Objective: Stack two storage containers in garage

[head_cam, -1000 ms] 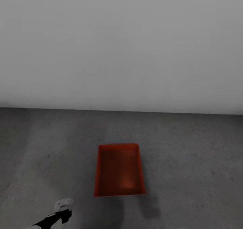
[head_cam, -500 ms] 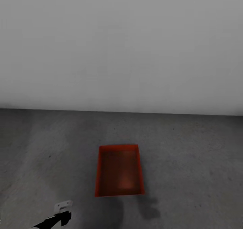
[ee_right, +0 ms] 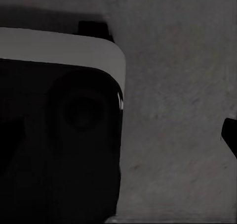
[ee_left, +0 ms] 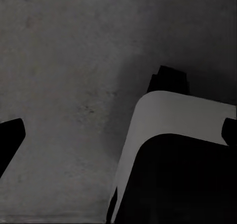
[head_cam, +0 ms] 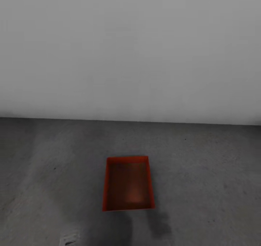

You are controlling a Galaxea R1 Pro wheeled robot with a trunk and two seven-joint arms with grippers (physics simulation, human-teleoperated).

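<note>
Container: we see one orange-red storage container (head_cam: pixel 128 183) sitting open side up on the dark grey garage floor (head_cam: pixel 203 166), a little out from the white wall (head_cam: pixel 130 50), likely set as the base of the stack.
Grippers: in the wrist views dark finger tips (ee_left: pixel 10 137) sit at the frame edges; we cannot tell either opening.
Robot base: its white-edged body (ee_left: pixel 173 120) stands just beside.
Remaining: we judge the second bin is yet to be stacked.

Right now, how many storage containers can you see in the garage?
1: an orange-red storage container sits open side up on the dark grey floor, near the white wall. The second could be out of frame.
</note>
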